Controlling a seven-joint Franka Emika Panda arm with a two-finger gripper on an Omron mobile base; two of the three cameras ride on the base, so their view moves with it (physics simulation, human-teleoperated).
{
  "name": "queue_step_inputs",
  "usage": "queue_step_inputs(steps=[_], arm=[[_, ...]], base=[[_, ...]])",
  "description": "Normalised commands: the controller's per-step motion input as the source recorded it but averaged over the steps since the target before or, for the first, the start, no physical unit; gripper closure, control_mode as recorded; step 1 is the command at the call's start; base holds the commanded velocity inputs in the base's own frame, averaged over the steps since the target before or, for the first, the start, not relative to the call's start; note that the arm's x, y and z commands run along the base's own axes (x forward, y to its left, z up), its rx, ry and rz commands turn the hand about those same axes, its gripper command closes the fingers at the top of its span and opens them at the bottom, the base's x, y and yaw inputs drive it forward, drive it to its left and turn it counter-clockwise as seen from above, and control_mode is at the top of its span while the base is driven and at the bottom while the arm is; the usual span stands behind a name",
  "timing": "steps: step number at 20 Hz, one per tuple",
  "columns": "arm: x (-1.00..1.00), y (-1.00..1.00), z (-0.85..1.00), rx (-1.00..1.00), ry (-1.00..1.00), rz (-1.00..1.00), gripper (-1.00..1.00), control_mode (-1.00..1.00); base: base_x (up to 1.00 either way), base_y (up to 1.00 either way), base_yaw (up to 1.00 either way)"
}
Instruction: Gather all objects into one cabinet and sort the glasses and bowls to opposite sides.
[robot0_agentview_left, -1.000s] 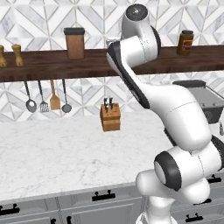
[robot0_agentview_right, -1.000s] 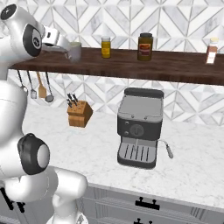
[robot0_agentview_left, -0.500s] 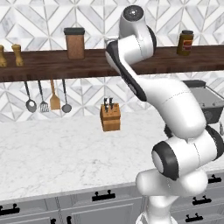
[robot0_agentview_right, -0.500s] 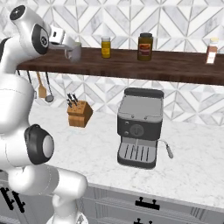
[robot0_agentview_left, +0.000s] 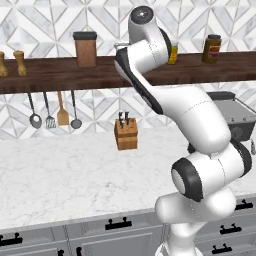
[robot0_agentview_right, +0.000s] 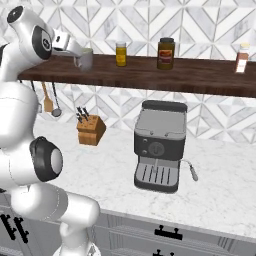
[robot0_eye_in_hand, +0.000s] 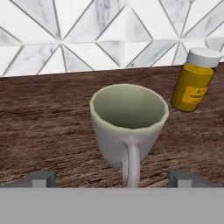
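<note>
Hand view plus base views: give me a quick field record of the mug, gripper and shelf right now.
mug: grey mug, pale green inside, upright, handle facing the camera
support: dark wooden shelf
neighbour: yellow jar, white lid, to the mug's right, apart
gripper: gripper open, fingertips either side of the mug, not closed on it
below the shelf: knife block, coffee machine on the counter

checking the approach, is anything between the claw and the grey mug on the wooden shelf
Nothing. In the hand view the open claw faces the grey mug with bare wooden shelf between; the yellow jar stands off to one side.
</note>
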Motion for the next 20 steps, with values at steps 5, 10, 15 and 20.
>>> queue_step_inputs(steps=[5,10,15,20], arm=[[-0.18,0.01,0.0,0.01,0.0,-0.1,-1.0,-1.0],[-0.06,-0.02,0.0,0.01,0.0,-0.08,-1.0,-1.0],[0.0,-0.15,-0.05,0.01,0.0,-0.03,-1.0,-1.0],[-0.05,-0.25,-0.08,0.01,0.0,0.0,-1.0,-1.0]], base=[[0.0,0.0,0.0],[0.0,0.0,0.0],[0.0,0.0,0.0],[0.0,0.0,0.0]])
